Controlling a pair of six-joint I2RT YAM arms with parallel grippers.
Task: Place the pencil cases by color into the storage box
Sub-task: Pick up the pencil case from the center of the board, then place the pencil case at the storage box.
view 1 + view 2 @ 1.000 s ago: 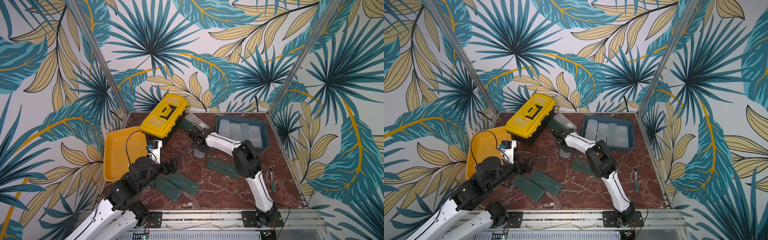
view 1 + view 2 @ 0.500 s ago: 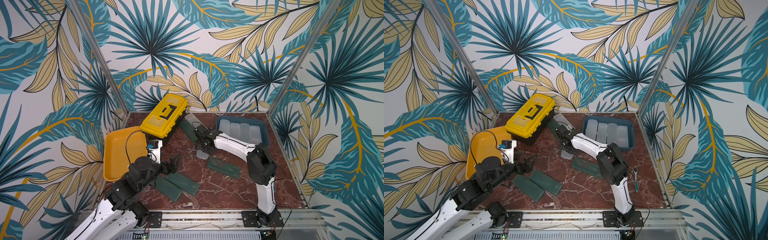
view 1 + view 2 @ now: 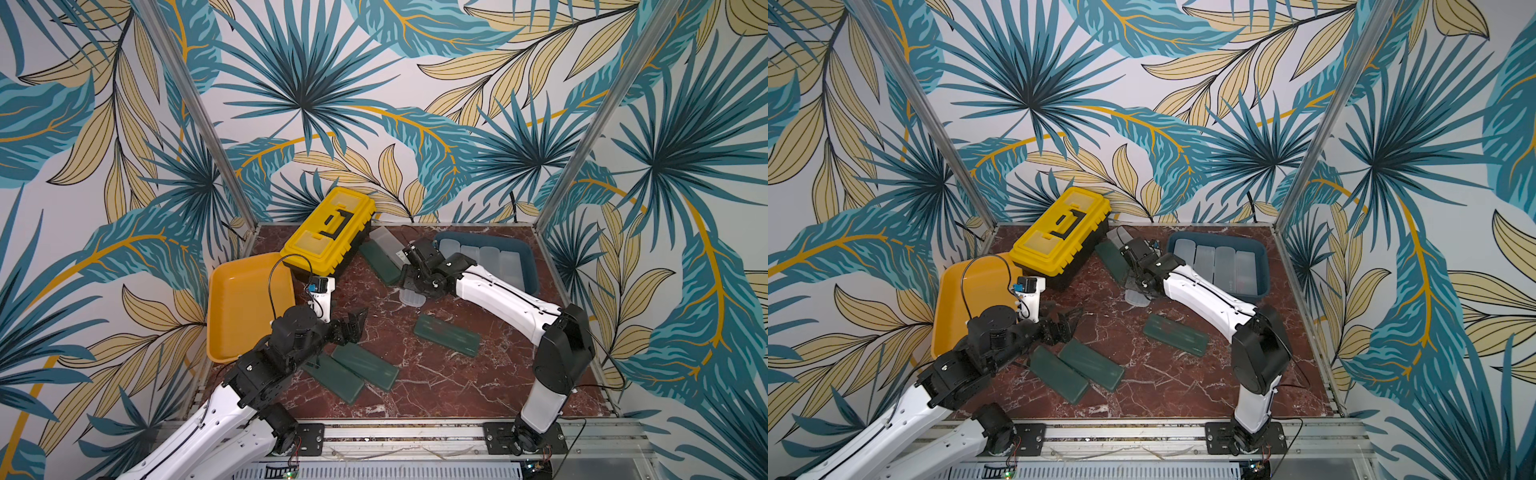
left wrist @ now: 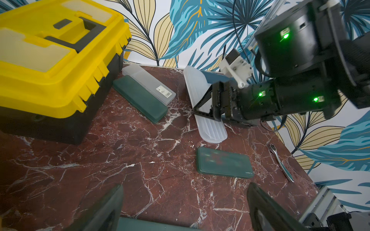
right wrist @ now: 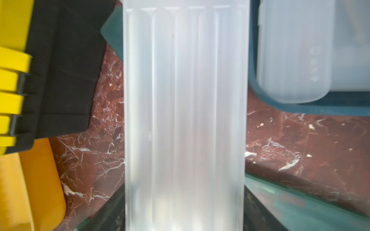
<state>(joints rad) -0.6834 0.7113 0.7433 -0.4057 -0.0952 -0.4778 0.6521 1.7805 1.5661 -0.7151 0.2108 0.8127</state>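
Nearest me, my left gripper [image 3: 353,324] hangs wide open and empty just above two dark green cases [image 3: 365,365] lying side by side. Past them a third green case [image 3: 448,334] lies alone mid-table. My right gripper [image 4: 206,108] is clamped on a frosted case [image 4: 212,130], held tilted with its low end near the marble. Further back, a fourth green case [image 3: 380,262] and a spare frosted case [image 3: 384,243] sit by the toolbox [image 3: 328,230]. The blue bin [image 3: 534,266] holds four frosted cases [image 3: 482,259], while the yellow tray [image 3: 241,307] is bare (the greens' home, I reckon). Whites look nearly done; greens unstarted.
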